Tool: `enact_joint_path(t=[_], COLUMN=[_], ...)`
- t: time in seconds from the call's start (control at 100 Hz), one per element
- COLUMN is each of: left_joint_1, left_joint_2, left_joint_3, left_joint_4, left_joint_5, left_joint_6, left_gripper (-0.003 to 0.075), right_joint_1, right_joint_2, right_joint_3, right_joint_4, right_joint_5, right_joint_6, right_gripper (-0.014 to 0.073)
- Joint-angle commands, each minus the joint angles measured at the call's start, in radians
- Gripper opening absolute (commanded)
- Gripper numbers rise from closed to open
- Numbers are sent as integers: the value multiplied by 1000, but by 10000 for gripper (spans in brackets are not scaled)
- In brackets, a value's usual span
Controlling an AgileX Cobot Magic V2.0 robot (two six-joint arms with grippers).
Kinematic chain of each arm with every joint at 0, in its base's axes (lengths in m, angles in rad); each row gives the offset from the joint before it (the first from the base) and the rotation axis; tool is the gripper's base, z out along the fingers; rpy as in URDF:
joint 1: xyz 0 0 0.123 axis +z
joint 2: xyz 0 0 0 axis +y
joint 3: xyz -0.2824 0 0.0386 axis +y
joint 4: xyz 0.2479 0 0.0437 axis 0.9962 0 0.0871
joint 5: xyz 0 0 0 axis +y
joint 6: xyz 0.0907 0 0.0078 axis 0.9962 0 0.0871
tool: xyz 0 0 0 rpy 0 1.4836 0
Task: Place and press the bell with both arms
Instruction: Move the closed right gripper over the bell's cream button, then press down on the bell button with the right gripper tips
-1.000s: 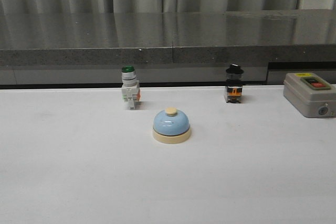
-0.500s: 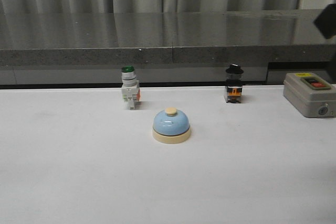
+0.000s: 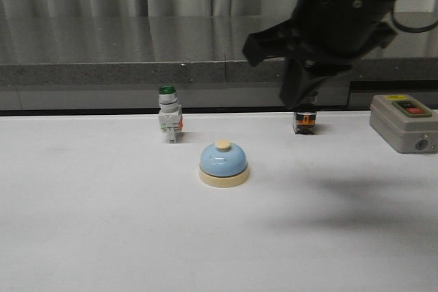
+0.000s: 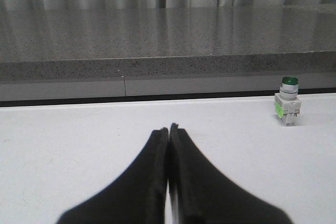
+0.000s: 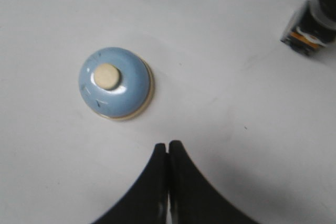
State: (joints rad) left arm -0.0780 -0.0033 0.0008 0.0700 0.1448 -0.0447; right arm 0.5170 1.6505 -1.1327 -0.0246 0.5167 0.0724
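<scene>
**A:** Where is the bell?

**B:** The small light-blue dome bell with its cream round base and cream top button stands upright on the white table, about midway between the left and right edges and nearer the far edge than the near one. Nothing touches it.

**A:** And your right claw?

**B:** My right claw has its two black fingers pressed together, tip to tip, with nothing between them. From its wrist camera I look down on the bell's button; the claw tips sit near the bell but apart from it. In the front view my bulky black right arm hangs above the table's far right part, clear of the surface.

**A:** The left one?

**B:** My left claw is closed as well, empty, well above the table toward its left side.

**A:** What else is on the table?

**B:** A green-capped white pushbutton switch stands near the far edge, behind and left of the bell. A black-bodied switch with an orange band stands near the far edge to the right, its top hidden behind my right arm. A grey box with coloured buttons sits at the far right corner.
</scene>
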Motion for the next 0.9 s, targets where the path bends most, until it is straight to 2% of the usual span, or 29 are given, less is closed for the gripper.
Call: enact_joint_path(t=[0.0, 0.32, 0.89], left_joint_1=[1, 1, 1], left_joint_2=[-27, -27, -27], left_joint_3=[41, 41, 41], left_joint_4=[-2, -2, -2], left_joint_5=[-83, -83, -83], left_joint_6=[-8, -8, -8], left_gripper=[-20, -20, -19], right_joint_1=[18, 61, 71], right_joint_2=[19, 182, 239], right_joint_3=[-82, -240, -260], right_joint_4=[4, 4, 54], right_joint_5=[-48, -12, -16], right_joint_6=[-11, -11, -11], right_gripper=[-60, -60, -60])
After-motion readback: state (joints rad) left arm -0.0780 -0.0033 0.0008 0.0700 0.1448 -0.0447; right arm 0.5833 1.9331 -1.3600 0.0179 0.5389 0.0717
